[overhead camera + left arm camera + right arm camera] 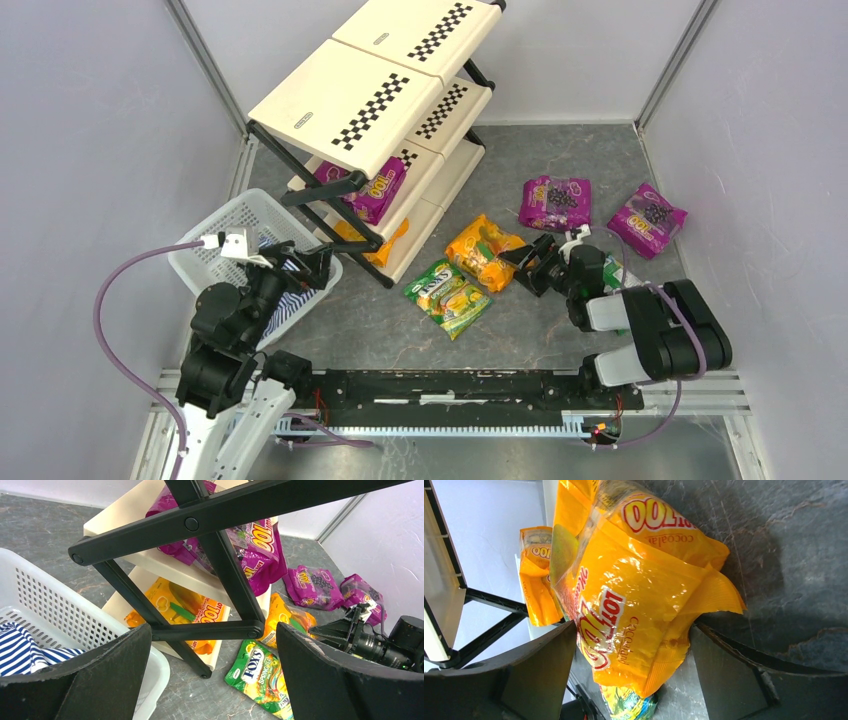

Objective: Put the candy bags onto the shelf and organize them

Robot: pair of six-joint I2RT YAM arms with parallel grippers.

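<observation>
Top view: the cream, checker-striped shelf point(345, 105) on black tubes holds a glossy purple bag point(378, 190) mid-tier and an orange bag point(392, 245) below. A white mesh basket point(225, 215) holds striped cloth point(290, 300).

Left wrist: the left gripper point(214, 630) gapes wide and empty, facing the shelf.

Right wrist: the right gripper point(633, 627) stands wide open astride a crinkled orange loose bag point(634, 595) on the grey table point(784, 555).

We held our left gripper point(318, 264) close beside the shelf point(345, 110), jaws spread wide; our right gripper point(522, 262), lying low farther right of it, gaped too.
</observation>
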